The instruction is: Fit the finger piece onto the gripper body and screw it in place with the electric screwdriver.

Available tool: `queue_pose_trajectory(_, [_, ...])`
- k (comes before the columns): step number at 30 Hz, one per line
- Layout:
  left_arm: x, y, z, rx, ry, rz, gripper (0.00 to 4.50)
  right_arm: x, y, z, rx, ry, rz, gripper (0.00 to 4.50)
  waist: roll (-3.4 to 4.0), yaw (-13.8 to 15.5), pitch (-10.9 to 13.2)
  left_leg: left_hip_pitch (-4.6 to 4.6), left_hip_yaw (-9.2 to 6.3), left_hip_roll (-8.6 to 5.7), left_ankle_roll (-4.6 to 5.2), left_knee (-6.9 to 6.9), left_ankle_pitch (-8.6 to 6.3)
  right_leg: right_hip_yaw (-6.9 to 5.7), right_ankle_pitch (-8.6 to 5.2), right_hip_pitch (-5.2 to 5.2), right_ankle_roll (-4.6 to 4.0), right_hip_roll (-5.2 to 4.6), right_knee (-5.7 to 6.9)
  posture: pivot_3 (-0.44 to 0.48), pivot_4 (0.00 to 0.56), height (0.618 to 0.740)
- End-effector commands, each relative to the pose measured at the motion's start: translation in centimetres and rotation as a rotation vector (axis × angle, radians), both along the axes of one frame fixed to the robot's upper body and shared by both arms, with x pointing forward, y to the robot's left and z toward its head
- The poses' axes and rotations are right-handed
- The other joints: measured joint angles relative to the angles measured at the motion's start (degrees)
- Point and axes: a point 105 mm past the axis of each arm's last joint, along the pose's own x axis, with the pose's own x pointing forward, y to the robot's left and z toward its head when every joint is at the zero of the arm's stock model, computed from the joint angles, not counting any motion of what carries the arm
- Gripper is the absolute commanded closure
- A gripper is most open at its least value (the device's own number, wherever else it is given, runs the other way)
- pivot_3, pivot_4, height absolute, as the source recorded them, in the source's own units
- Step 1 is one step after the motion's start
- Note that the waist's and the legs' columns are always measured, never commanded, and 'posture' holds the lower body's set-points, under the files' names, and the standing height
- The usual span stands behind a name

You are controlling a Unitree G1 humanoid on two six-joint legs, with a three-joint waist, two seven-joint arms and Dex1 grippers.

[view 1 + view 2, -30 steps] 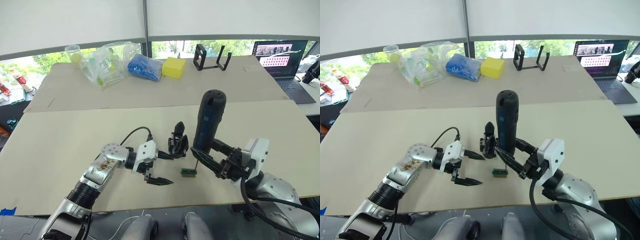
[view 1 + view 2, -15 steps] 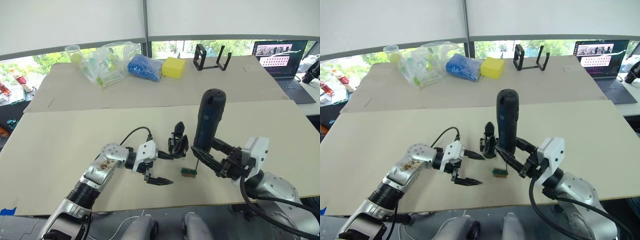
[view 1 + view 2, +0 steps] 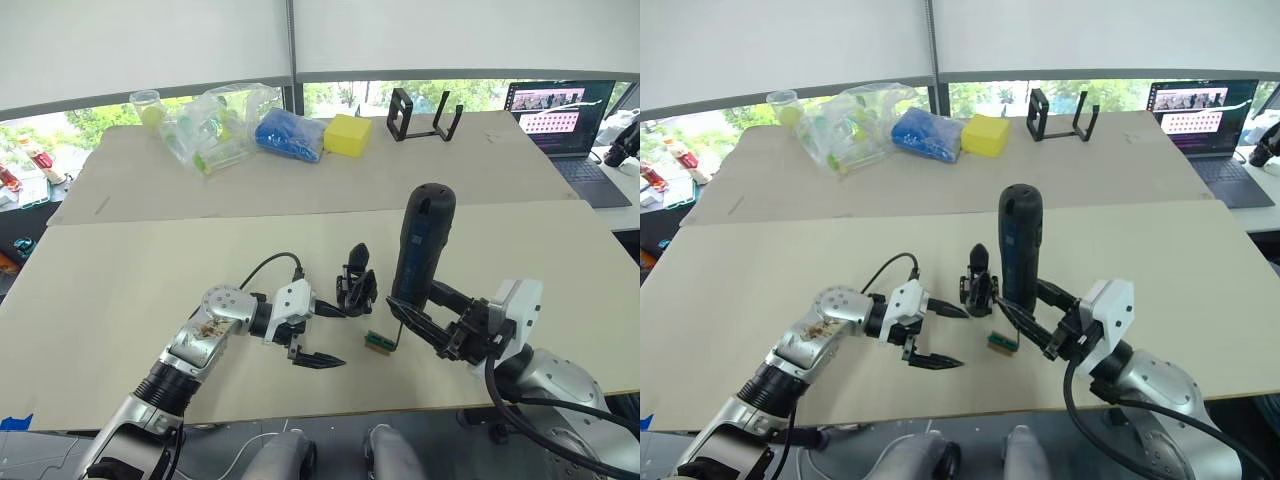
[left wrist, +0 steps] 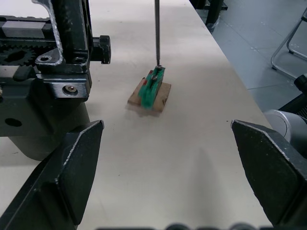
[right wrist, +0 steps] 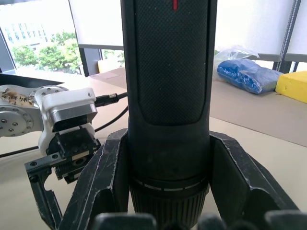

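"While the screwdriver is up like that, is the job nearly done?"

"No, I think most of it is left. The right tool point(image 3: 425, 318) is clamped on the electric screwdriver point(image 3: 419, 243), standing it up straight. Its thin bit touches a small green block point(image 4: 153, 88) lying on the worktop point(image 3: 120, 270), just beside the gripper body point(image 3: 355, 287)."

"Where is the gripper body?"

"It stands on the worktop between the two arms, with one pointed finger sticking up. The left tool point(image 3: 328, 335) has its fingers wide apart and holds nothing. One finger reaches close to the gripper body."

"And the finger piece?"

"I cannot tell if it is fitted on yet. To me, the screwing into the body is not done."
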Motion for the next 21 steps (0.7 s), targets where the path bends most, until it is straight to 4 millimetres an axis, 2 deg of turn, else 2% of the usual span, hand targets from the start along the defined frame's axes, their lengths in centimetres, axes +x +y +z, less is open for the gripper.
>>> queue_pose_trajectory(1, [0.33,0.0,0.95,-0.015,-0.054,-0.007,0.0,-0.97,0.45,2.15,0.012,-0.11,0.031,2.59,0.0,0.0,0.0,0.0,0.0,0.0,0.0,0.0,0.0,0.0,0.0,0.0,0.0,0.0,0.0,0.0,0.15,0.74])
queue_pose_trajectory(21, [0.26,0.02,0.96,-0.017,-0.058,-0.006,0.0,-1.13,0.84,2.63,0.019,-0.139,0.052,2.59,0.0,0.0,0.0,0.0,0.0,0.0,0.0,0.0,0.0,0.0,0.0,0.0,0.0,0.0,0.0,0.0,0.15,0.74])
